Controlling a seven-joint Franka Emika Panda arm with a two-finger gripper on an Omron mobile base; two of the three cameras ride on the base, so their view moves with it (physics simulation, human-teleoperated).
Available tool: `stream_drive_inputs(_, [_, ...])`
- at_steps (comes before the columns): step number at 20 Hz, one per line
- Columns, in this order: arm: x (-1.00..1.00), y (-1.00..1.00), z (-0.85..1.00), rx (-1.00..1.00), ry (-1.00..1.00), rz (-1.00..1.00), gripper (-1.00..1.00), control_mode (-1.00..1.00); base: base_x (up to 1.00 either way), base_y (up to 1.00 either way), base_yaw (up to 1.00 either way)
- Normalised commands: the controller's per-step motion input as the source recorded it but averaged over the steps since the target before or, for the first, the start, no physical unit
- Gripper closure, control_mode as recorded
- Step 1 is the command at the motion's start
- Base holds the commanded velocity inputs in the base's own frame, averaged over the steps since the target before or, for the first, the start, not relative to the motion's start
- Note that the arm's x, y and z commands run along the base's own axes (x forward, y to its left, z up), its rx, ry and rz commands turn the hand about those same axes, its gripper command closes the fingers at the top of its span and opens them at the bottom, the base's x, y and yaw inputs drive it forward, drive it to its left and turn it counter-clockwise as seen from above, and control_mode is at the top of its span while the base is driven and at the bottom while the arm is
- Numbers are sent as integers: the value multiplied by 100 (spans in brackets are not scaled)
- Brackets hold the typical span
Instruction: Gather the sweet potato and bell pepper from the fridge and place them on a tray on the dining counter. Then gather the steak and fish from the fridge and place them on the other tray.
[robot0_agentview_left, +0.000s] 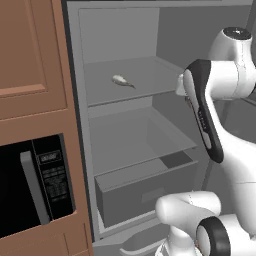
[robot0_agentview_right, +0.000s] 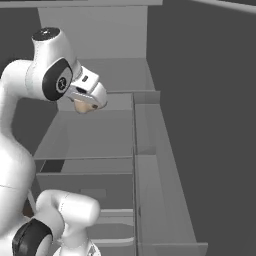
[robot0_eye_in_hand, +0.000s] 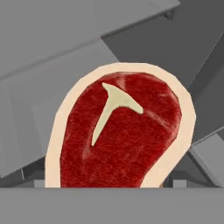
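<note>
A raw red steak (robot0_eye_in_hand: 120, 135) with a pale fat rim and a T-shaped bone sits right in front of the hand camera and covers the fingertips. From the right base view its pale edge (robot0_agentview_right: 84, 106) hangs under my gripper (robot0_agentview_right: 88, 101), which is shut on it in the air before the open fridge. A small silvery fish (robot0_agentview_left: 122, 80) lies on the upper fridge shelf (robot0_agentview_left: 145, 75), left of the hand and apart from it.
The fridge's lower shelf (robot0_agentview_left: 135, 137) and the grey drawer (robot0_agentview_left: 145, 187) lie beneath the hand. A wooden cabinet (robot0_agentview_left: 30, 60) with a black microwave (robot0_agentview_left: 35, 185) stands to the left. The open fridge door (robot0_agentview_right: 205, 125) rises on the right.
</note>
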Motion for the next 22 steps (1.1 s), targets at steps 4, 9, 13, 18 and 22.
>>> stream_drive_inputs(4, [-87,30,-2,-1,-3,0,100,-100,0,0,0])
stream_drive_inputs(9, [-24,6,-5,0,0,0,100,-100,0,0,0])
stream_drive_inputs(13, [0,0,0,0,0,0,100,100,-3,0,0])
stream_drive_inputs(18, [0,0,0,0,0,0,100,100,-77,0,1])
stream_drive_inputs(22, [0,0,0,0,0,0,100,100,-100,0,9])
